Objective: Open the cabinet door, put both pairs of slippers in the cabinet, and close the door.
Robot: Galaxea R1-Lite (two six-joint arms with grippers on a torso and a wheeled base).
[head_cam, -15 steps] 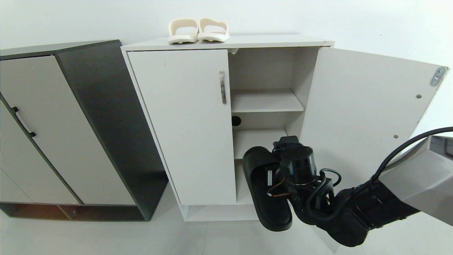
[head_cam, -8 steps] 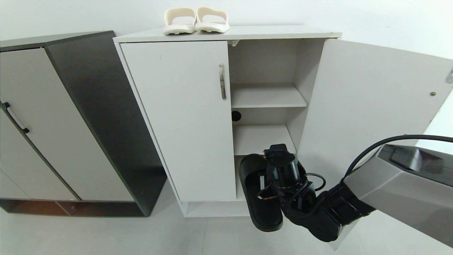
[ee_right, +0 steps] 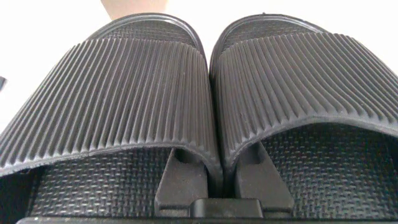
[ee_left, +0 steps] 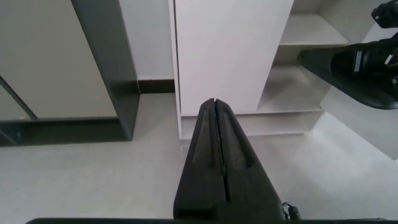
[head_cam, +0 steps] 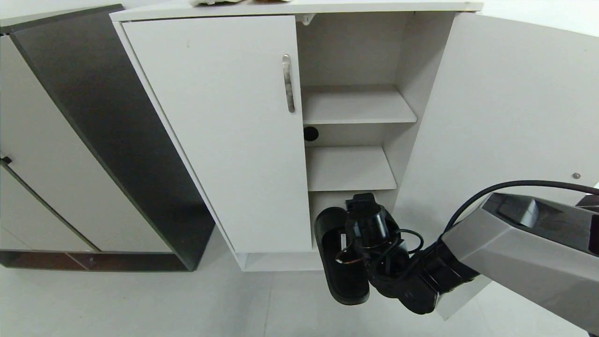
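Note:
The white cabinet has its left door closed and its right door swung wide open. My right gripper is shut on a pair of black slippers, held side by side in front of the bottom compartment. In the right wrist view the fingers sit under the ribbed straps of the black slippers. A sliver of the beige slippers shows on the cabinet top. My left gripper is shut and holds nothing, low over the floor facing the closed door.
A dark grey cabinet stands right beside the white one on the left. Two bare shelves sit above the bottom compartment. The closed door carries a metal handle. Pale floor lies open in front.
The head camera has moved closer and tilted down, so the cabinet looks larger. The right gripper with the black slippers now sits lower against the cabinet, by the bottom compartment.

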